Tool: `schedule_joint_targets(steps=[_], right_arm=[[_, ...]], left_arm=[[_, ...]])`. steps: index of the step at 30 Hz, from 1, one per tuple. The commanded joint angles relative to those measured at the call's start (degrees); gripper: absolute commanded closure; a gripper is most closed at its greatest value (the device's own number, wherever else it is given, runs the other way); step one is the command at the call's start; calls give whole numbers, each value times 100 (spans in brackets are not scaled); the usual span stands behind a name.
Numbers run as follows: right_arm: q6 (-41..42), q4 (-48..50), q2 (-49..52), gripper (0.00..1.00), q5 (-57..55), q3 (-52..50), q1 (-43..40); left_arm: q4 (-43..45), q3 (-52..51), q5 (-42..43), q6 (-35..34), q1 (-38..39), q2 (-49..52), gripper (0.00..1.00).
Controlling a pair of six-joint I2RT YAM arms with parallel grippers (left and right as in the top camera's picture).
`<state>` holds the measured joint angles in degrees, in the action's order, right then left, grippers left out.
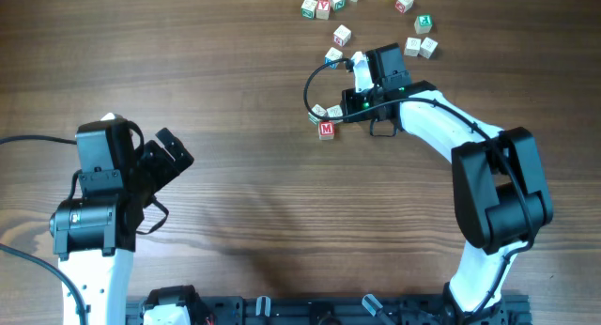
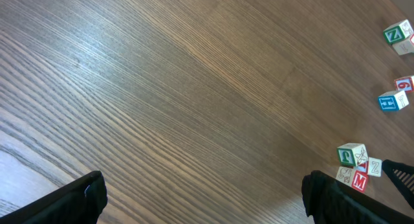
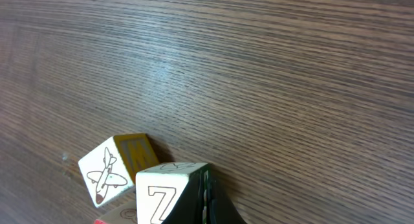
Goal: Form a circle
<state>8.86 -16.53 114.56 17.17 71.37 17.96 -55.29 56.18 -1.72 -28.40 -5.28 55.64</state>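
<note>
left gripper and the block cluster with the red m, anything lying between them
Nothing. The overhead view shows only bare wooden table between the left gripper and the cluster; the left wrist view agrees.

The surface [image 1: 235, 100] is brown with fine, streaky wood grain. The circle [image 1: 327, 128] is whitish cubes, one bearing a red M. Loose cubes [image 1: 423, 23] beyond the circle show green, red and blue marks.

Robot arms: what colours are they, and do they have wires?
The left arm and right arm are white tubes with chunky black joints. Thin black wires loop off both. Small green lights glow by the right wrist. The left tool and right tool are black.
</note>
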Motion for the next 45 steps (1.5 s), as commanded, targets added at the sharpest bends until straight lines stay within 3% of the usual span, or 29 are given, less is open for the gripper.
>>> schedule_joint_targets(steps=[1,22,27,34,38,45], right_arm=[[-138,37,74,95,186,-15,24],[39,170,57,96,-422,129,7],[186,-52,-334,96,-378,271,105],[208,-50,-719,95,-693,271,964],[734,-4,-717,95,-1167,264,1613],[1119,833,-361,94,-1740,264,2267]], left_arm=[[13,-15,-74,-39,-31,4,0],[13,-15,-74,-39,-31,4,0],[13,-15,-74,-39,-31,4,0],[13,-15,-74,-39,-31,4,0],[13,-15,-74,-39,-31,4,0],[13,-15,-74,-39,-31,4,0]])
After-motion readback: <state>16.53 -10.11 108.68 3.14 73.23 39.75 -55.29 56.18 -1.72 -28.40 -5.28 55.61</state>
